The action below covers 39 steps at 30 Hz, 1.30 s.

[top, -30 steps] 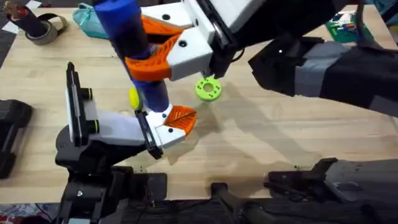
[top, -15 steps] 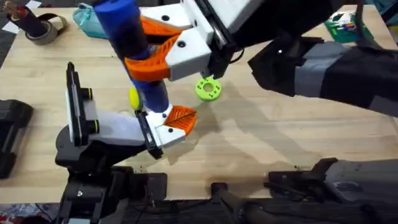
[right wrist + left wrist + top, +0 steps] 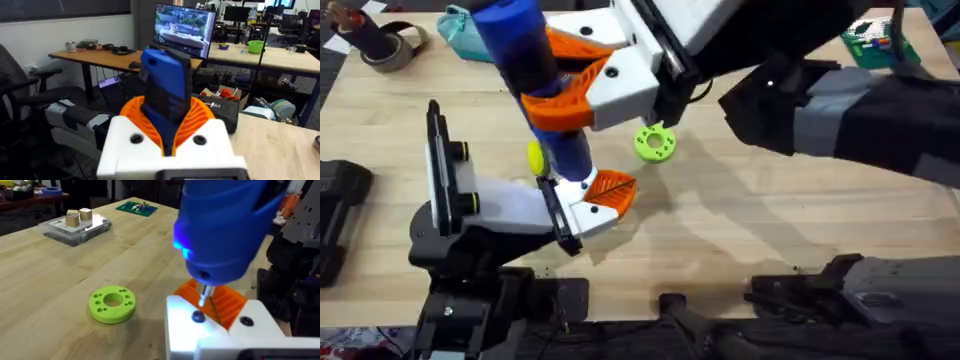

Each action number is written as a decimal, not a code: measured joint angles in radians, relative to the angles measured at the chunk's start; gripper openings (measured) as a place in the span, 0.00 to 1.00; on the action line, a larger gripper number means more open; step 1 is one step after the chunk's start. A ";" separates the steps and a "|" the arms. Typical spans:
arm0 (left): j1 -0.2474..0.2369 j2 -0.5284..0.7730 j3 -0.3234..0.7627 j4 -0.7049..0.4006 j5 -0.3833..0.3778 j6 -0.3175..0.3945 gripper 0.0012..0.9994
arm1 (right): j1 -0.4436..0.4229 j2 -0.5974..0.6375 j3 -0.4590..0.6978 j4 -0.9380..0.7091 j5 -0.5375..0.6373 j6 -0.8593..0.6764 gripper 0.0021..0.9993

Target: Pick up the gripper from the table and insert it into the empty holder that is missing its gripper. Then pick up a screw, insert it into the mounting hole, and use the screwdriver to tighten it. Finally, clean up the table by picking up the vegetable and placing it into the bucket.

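Two dark arms with white-and-orange fingers

The right gripper point(image 3: 582, 78) had white block fingers with orange ribbed pads point(image 3: 199, 116) and dark round screw holes. Its arm point(image 3: 840, 110) at the frame's right was black and grey. The left arm's base point(image 3: 470, 300) was black.

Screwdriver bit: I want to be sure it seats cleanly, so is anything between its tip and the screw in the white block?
Nothing visible. In the left wrist view the screwdriver's bit points down at the screw in the white block, a small gap apart. The right gripper holds the screwdriver.
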 joint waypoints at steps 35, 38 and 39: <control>0.000 0.000 0.000 0.000 0.000 0.000 0.01 | 0.007 0.000 -0.009 -0.005 0.006 -0.023 0.06; 0.000 0.000 0.000 0.000 0.000 0.000 0.01 | 0.007 0.000 -0.019 -0.004 0.016 -0.027 0.06; 0.000 0.000 0.000 0.000 0.000 0.000 0.01 | 0.007 0.001 -0.020 -0.004 0.018 -0.027 0.06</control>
